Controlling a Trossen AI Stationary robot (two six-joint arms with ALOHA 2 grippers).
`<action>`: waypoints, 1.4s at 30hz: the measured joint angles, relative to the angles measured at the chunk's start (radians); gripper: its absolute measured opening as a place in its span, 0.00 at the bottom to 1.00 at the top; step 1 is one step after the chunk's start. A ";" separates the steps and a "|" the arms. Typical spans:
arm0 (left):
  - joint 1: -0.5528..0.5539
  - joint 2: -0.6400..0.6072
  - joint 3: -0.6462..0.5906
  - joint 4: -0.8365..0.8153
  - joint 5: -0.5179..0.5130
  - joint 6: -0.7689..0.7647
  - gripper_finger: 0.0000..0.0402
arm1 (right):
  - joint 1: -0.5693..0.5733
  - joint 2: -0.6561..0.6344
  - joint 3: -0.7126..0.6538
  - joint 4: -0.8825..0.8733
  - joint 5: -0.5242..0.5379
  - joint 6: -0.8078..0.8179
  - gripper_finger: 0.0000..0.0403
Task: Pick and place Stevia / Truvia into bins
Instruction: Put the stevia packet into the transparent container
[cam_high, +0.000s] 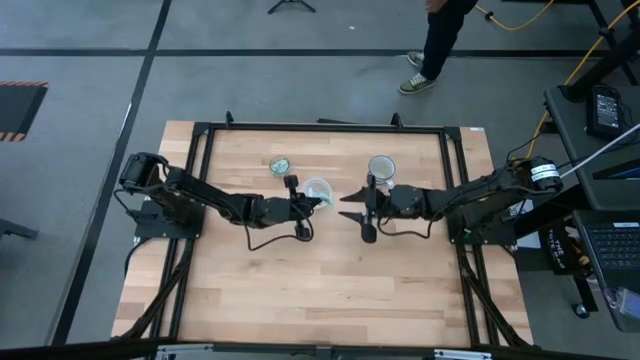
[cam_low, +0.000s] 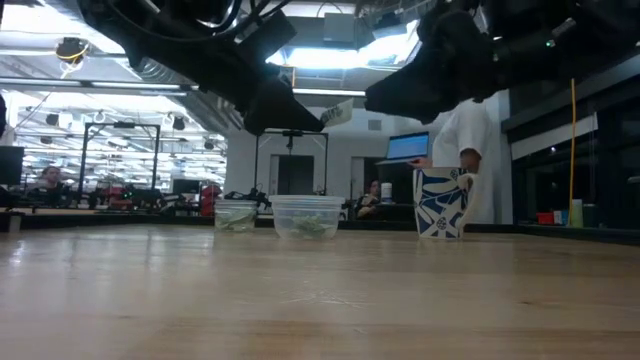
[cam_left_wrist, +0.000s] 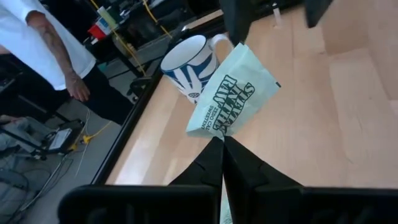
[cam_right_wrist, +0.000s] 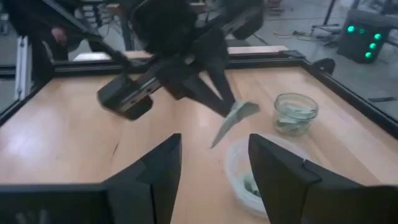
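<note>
We have a pale green sachet pinched by one edge in the closed left gripper, held in the air near the middle of the table, just beside the wide whitish cup. The right gripper faces it with its fingers partly open and nothing between them. We judge this to be a handover, so the next move calls for closing the right gripper on the sachet and letting go with the left; the blue-and-white mug takes no part in this.
</note>
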 joint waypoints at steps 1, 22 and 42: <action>0.003 0.000 0.000 0.003 0.000 0.000 0.01 | -0.009 0.000 0.000 0.003 0.000 0.014 0.47; 0.031 0.000 0.000 0.058 0.052 0.016 0.01 | -0.034 0.015 0.030 -0.016 -0.001 0.086 0.47; -0.001 -0.001 0.000 0.024 0.040 0.043 0.01 | -0.033 0.118 0.196 -0.169 -0.001 0.000 0.47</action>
